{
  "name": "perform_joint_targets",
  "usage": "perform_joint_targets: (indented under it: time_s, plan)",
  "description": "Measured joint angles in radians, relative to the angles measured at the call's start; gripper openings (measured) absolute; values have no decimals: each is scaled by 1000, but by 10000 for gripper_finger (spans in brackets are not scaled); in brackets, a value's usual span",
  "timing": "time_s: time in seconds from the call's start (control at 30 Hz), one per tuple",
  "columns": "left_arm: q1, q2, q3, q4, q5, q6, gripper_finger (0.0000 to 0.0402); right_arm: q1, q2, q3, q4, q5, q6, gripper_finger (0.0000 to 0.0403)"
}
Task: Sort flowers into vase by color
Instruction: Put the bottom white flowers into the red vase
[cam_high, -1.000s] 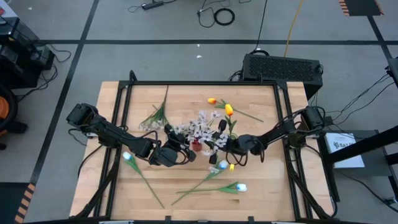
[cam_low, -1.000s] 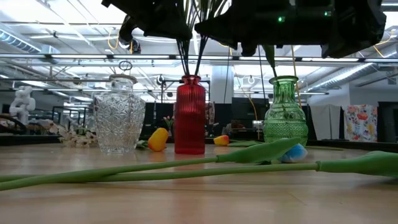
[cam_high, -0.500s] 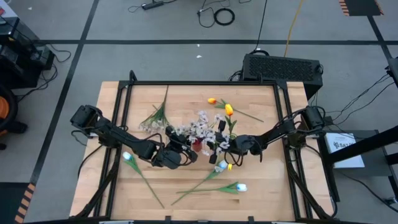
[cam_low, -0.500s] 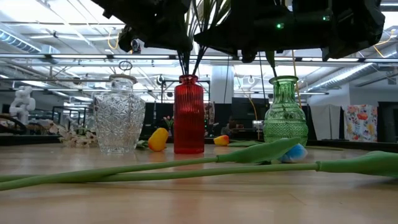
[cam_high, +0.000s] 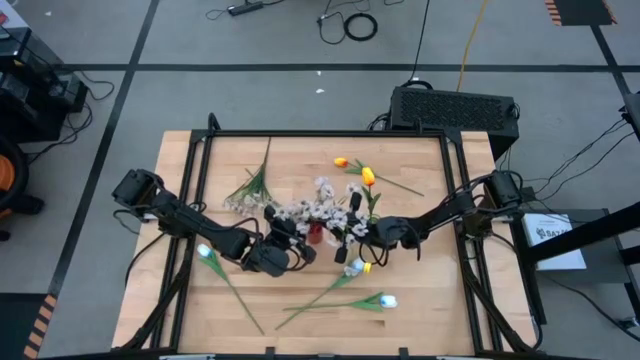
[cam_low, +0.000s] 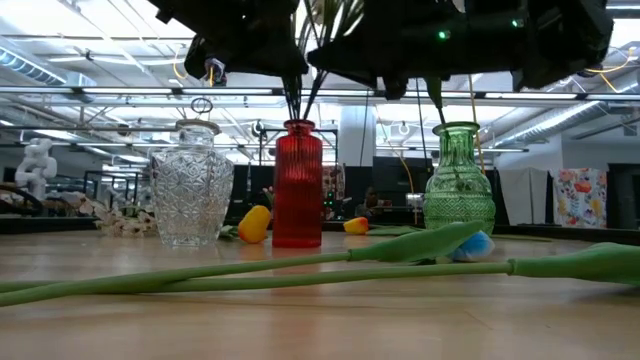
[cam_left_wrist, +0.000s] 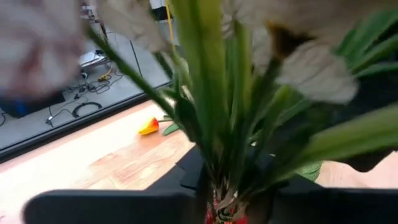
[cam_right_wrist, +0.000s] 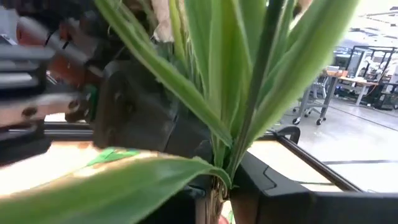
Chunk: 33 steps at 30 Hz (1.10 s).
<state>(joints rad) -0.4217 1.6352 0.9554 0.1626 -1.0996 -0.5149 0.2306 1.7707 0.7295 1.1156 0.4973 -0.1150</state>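
Done: I saw blossom sprays (cam_high: 312, 210) standing in the red vase (cam_low: 297, 185).
Left: tulips (cam_high: 372, 300) lay loose (several).
Claws: I couldn't tell.

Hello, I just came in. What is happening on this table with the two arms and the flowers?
Both arms are working at the middle of the table, over the red vase. The left gripper and the right gripper are close on either side of a spray of pale blossoms whose stems stand in that vase. A clear glass vase is empty, and a green vase holds one stem. Orange-yellow tulips and pale-blue tulips lie loose on the table, not yet sorted.
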Motion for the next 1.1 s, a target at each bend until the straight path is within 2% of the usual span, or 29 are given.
perform_joint_targets:
  time_s: [0.23,0.47,0.77,1.1]
  plan:
    - [-13,0,-3,-51,-39,-2,141,1,-4,97,-227,19,33,32]
    - [-46,0,-3,-79,-63,-3,150,2,-3,100,-233,-4,40,38]
    - [-53,0,-2,-110,-54,-2,158,0,-1,100,-241,-2,70,134]
    - [-87,-64,2,-194,-18,-3,279,8,-59,103,-321,-41,96,222]
